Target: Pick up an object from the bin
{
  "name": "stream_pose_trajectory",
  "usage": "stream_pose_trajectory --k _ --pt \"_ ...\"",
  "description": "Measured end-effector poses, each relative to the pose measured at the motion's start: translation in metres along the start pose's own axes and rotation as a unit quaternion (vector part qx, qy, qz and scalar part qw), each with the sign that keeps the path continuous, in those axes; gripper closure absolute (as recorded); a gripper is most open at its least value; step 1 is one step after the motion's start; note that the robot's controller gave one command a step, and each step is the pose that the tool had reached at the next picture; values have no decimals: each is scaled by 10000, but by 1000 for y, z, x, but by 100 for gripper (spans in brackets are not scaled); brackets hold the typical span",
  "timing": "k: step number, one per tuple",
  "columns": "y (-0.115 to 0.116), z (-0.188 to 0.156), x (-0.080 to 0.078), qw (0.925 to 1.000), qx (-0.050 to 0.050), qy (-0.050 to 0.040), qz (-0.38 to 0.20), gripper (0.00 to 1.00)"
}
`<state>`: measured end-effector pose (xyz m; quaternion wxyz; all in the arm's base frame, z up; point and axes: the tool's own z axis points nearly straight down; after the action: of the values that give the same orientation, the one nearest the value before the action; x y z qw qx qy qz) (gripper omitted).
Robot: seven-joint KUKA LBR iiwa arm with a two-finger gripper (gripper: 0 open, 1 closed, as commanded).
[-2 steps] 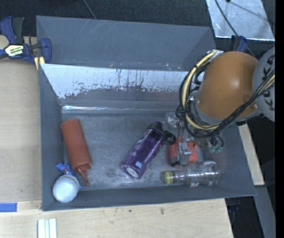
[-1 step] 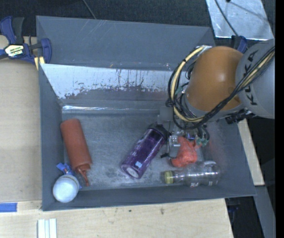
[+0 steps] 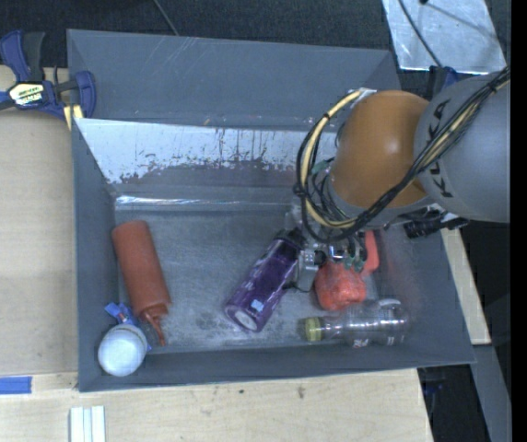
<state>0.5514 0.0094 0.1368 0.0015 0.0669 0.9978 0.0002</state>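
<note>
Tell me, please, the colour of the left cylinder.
The cylinder is reddish brown; the camera view shows it.

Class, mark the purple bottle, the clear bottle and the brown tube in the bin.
purple bottle [image 3: 263,285], camera view, middle of its body.
clear bottle [image 3: 363,325], camera view, middle of its body.
brown tube [image 3: 140,265], camera view, middle of its side.

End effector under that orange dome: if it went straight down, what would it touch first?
Probably the upper end of the purple bottle, lying right under the end effector, or the red lump beside it; depth is hard to judge.
</note>
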Motion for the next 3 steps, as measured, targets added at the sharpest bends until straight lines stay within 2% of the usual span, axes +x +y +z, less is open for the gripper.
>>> stream_pose_trajectory --k 1,2,3 --pt "8 43 8 9960 2 7 -892 100" --pt "8 43 8 9960 3 6 -892 100" --pt "2 -2 13 9958 4 49 -915 100"
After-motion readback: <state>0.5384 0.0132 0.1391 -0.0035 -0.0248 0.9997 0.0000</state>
